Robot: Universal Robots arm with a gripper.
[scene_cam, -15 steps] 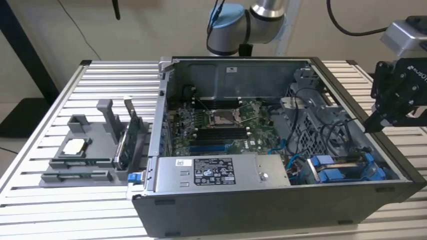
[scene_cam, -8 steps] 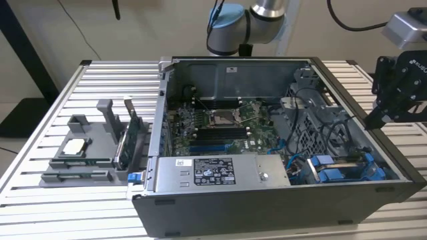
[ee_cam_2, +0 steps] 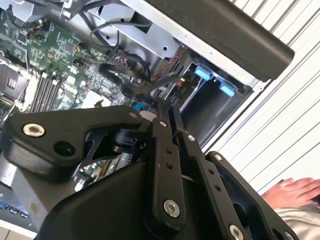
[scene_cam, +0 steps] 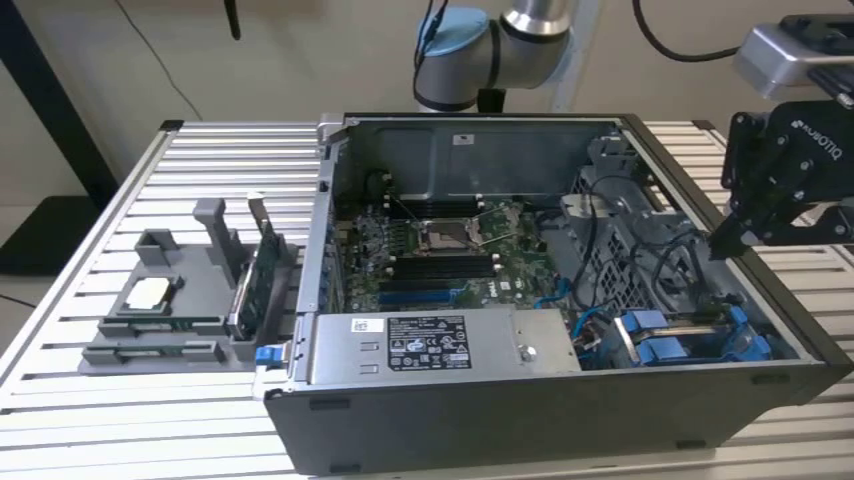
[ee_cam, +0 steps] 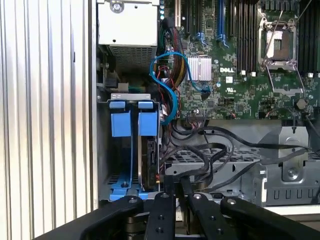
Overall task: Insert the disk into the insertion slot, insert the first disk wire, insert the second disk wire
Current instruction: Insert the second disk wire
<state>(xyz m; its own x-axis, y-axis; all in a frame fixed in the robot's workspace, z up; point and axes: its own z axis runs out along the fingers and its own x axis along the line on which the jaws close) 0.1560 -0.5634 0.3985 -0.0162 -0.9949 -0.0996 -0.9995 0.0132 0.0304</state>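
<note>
The disk [scene_cam: 254,295] stands on edge in the insertion slot. The insertion slot [scene_cam: 687,335], a grey metal bay with blue rails, sits in the open case's front corner at the exterior view's right; both wrist views show it too [ee_cam: 129,97] [ee_cam_2: 210,97]. My gripper [scene_cam: 727,240] hangs above the case's right side, over the slot, shut on something thin between its fingers [ee_cam: 174,181] [ee_cam_2: 165,107]. A blue wire [ee_cam: 165,85] and black wires [ee_cam: 200,160] lie loose beside the bay.
The open computer case [scene_cam: 534,420] lies on a slatted metal table [scene_cam: 160,420], with the motherboard [scene_cam: 441,250] and power supply [scene_cam: 427,345] inside. The grey plastic holder at the exterior view's left carries a circuit card, a chip [scene_cam: 147,293] and sticks. A person's hand [ee_cam_2: 295,192] rests on the table beside the case.
</note>
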